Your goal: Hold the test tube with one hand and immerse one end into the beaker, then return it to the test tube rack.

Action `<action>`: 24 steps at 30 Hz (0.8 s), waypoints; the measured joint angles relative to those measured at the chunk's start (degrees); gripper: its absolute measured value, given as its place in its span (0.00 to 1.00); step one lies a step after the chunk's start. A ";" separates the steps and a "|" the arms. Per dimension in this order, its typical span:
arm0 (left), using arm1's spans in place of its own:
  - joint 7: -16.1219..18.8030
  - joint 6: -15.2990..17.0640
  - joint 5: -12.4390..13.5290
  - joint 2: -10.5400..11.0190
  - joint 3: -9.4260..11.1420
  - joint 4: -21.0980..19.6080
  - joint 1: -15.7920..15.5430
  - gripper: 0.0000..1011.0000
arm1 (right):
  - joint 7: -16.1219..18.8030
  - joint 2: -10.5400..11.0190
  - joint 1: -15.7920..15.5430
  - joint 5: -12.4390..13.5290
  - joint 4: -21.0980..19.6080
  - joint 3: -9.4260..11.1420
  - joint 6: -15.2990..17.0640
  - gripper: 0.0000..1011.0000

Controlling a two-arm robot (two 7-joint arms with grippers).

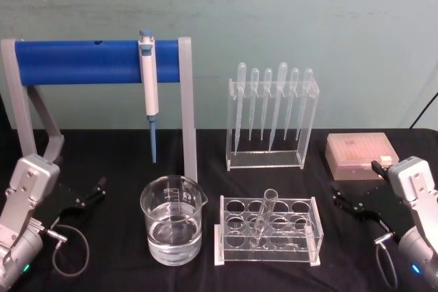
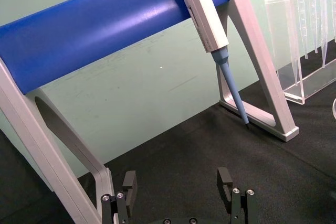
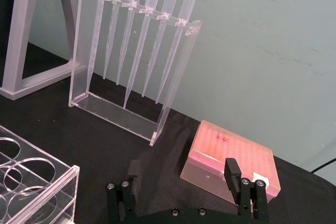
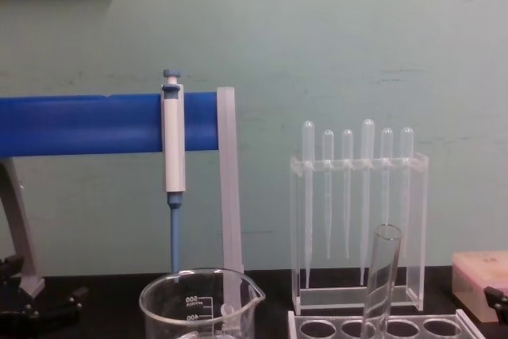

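Left gripper [image 1: 94, 193] and right gripper [image 1: 340, 196] rest low at either side, fingers spread, holding nothing. Between them the beaker [image 1: 172, 222], partly filled, stands just left of the test tube rack [image 1: 311, 244]. There the test tube [image 1: 264, 215] leans, seemingly in a middle hole. Pipettes [image 1: 274, 100] stand behind.

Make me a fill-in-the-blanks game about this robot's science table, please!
1. The test tube leans in the test tube rack, on the robot's ____ side of the beaker.
2. The pipette stand holds ____ plastic pipettes.
3. The pipettor hangs on a bar coloured ____.
4. The left gripper and the right gripper both have fingers that are ____.
Missing words: right, six, blue, open.
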 joint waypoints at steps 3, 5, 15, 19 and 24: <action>0.00 0.00 0.00 0.00 0.00 0.00 0.00 0.99 | 0.00 0.00 0.00 0.00 0.00 0.00 0.00 0.99; 0.00 0.00 0.00 0.00 0.00 0.00 0.00 0.99 | 0.00 0.00 0.00 0.00 0.00 0.00 0.00 0.99; 0.00 0.00 0.00 0.00 0.00 0.00 0.00 0.99 | 0.00 0.00 0.00 0.00 0.00 0.00 0.00 0.99; 0.00 0.00 0.00 0.00 0.00 0.00 0.00 0.99 | 0.00 0.00 0.00 0.00 0.00 0.00 0.00 0.99; 0.00 0.00 0.00 0.00 0.00 0.00 0.00 0.99 | 0.23 -0.14 -0.02 0.10 0.04 0.30 -0.13 0.99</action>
